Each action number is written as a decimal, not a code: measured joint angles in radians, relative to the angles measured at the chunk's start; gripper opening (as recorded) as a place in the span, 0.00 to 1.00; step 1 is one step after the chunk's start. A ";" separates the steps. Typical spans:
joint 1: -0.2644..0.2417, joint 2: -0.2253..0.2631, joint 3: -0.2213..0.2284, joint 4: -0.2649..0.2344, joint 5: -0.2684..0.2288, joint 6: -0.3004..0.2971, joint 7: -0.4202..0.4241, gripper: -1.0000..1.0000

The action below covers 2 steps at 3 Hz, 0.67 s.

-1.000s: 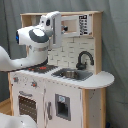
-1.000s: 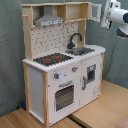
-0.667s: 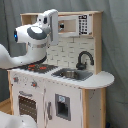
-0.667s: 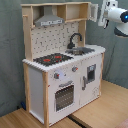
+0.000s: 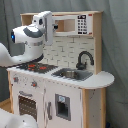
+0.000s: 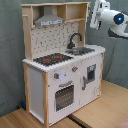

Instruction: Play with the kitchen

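The kitchen [image 5: 60, 95] [image 6: 60, 85] is a white and light-wood toy unit, seen in both exterior views. It has a black-red stovetop [image 5: 32, 66] [image 6: 52, 59], a black faucet [image 5: 84, 59] [image 6: 75, 40] over a sink [image 5: 72, 74] [image 6: 82, 50], a grey hood [image 6: 49, 21], an oven door [image 5: 27, 106] [image 6: 64, 96] and knobs [image 6: 65, 73]. My gripper [image 5: 46, 25] [image 6: 99, 14] hangs at upper-shelf height, above the stovetop in the first exterior view and beside the kitchen's top corner in the second exterior view. It touches nothing that I can see.
A toy microwave panel [image 5: 82, 24] sits on the upper shelf. A grey curtain [image 6: 12, 60] hangs behind the kitchen. The unit stands on a wooden floor [image 6: 100, 112]. The white arm body [image 5: 25, 42] fills the first exterior view's left.
The arm has shifted slightly left in both exterior views, staying at upper-shelf height. The microwave door has swung further closed.
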 joint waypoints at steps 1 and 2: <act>-0.061 0.033 0.062 0.062 0.000 0.000 0.033 0.00; -0.122 0.064 0.114 0.123 0.002 0.000 0.054 0.00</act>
